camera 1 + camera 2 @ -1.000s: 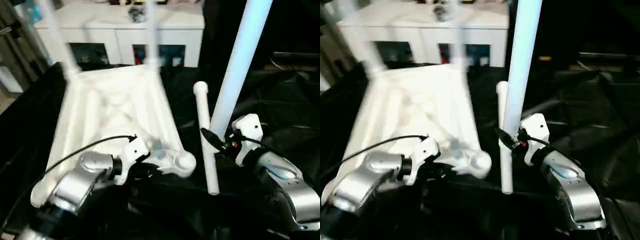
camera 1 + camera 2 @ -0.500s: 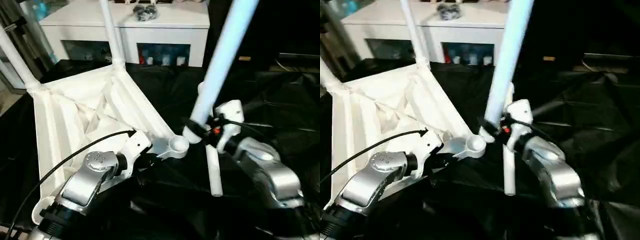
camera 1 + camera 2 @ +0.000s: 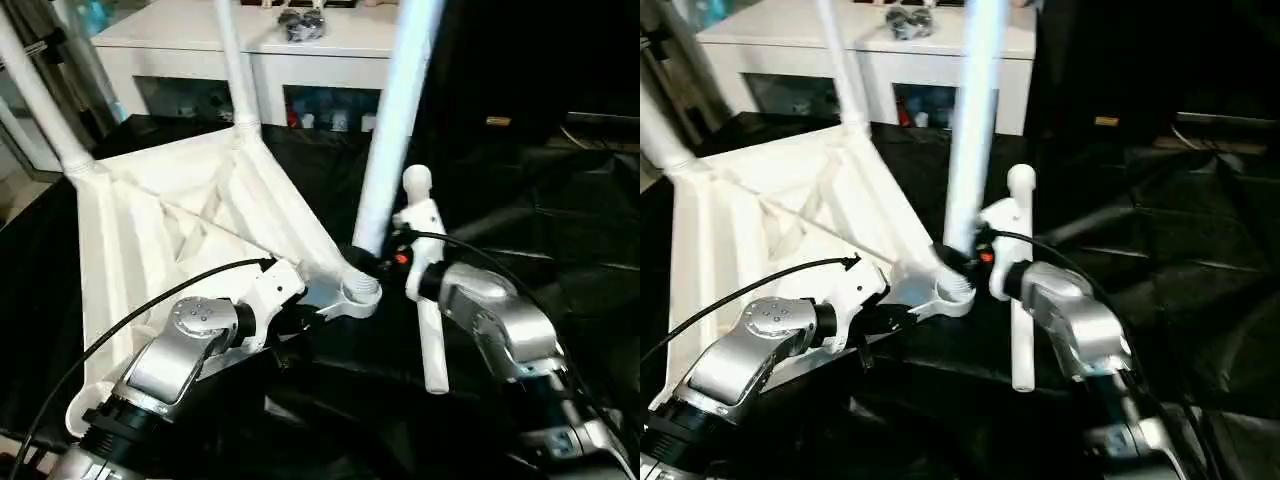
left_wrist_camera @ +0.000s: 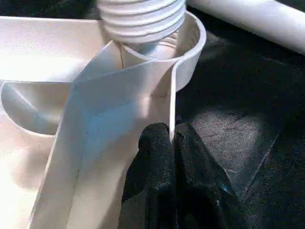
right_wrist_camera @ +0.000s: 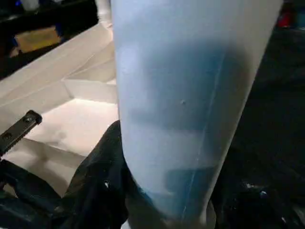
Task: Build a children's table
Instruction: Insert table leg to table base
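Observation:
The children's table lies upside down: its white ribbed tabletop (image 3: 150, 230) rests on black cloth, with two legs (image 3: 230, 60) standing in the far corner sockets. My right gripper (image 3: 368, 258) is shut on a third leg (image 3: 395, 110), held nearly upright. That leg's threaded end (image 4: 143, 19) sits at the mouth of the near right socket (image 3: 360, 293). My left gripper (image 4: 171, 136) is shut on the tabletop's thin rim wall just beside that socket. A fourth leg (image 3: 433, 350) lies loose on the cloth, partly behind my right forearm.
A white cabinet (image 3: 250, 45) with glass doors stands at the back, with small items on its top. Wrinkled black cloth (image 3: 560, 230) covers the surface to the right and front. The upright legs rise out of the picture's top.
My right gripper has carried the held leg left, from beside the loose leg to the near right socket, and stood it more upright. The left gripper keeps its grip on the rim. The camera has shifted.

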